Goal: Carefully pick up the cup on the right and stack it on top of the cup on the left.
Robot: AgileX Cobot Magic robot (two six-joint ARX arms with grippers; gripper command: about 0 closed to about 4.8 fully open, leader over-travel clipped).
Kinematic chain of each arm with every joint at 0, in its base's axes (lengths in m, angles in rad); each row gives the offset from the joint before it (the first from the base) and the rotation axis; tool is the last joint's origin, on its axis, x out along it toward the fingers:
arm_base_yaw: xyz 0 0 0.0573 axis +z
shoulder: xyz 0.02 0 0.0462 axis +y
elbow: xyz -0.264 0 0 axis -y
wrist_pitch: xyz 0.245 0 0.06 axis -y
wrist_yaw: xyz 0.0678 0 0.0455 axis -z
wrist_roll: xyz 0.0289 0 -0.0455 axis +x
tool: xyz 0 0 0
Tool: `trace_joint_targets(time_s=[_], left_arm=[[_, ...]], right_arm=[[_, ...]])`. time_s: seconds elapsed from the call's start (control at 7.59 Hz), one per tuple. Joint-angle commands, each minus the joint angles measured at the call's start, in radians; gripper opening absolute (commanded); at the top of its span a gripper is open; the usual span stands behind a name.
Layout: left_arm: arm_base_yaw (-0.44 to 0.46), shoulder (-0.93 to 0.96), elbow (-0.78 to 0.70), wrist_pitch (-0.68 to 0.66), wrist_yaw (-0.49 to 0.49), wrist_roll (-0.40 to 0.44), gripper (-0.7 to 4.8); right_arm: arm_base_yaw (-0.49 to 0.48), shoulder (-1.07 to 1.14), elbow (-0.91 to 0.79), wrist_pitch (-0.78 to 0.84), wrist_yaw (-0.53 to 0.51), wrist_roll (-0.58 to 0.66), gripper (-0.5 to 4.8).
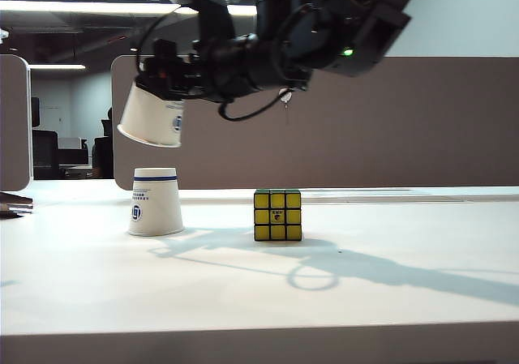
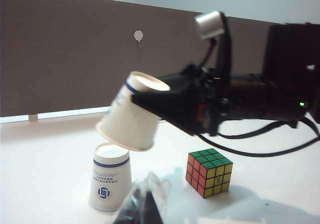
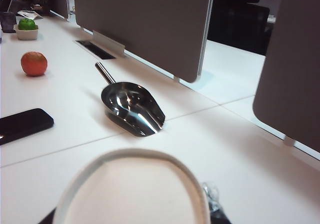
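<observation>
Your right end effector (image 1: 166, 88) grips the tilted carried cup (image 1: 152, 114); the standing cup (image 1: 155, 202) sits on the table (image 1: 259, 291) at six o'clock below; left end effector (image 2: 142, 206) state unclear

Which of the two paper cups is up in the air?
The tilted cup held by the right gripper, hanging above the other cup, which stands upside down on the table.

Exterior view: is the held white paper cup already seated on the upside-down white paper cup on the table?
No, the held white paper cup, tilted in the right gripper, hangs clear above the upside-down white paper cup, with a gap between them.
</observation>
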Motion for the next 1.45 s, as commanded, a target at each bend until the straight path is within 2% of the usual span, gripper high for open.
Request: trace_joint_targets(time_s=[0.13,1.45], left_arm=[[0.000,0.000,0.002,0.009,-0.002,0.000,-0.07],[0.000,0.000,0.002,0.005,0.001,0.000,-0.06]], right_arm=[[-0.008,0.069,0.153,-0.109,0.023,-0.011,2.74],[-0.021,0.137,0.172,-0.139,0.046,-0.025,2.74]])
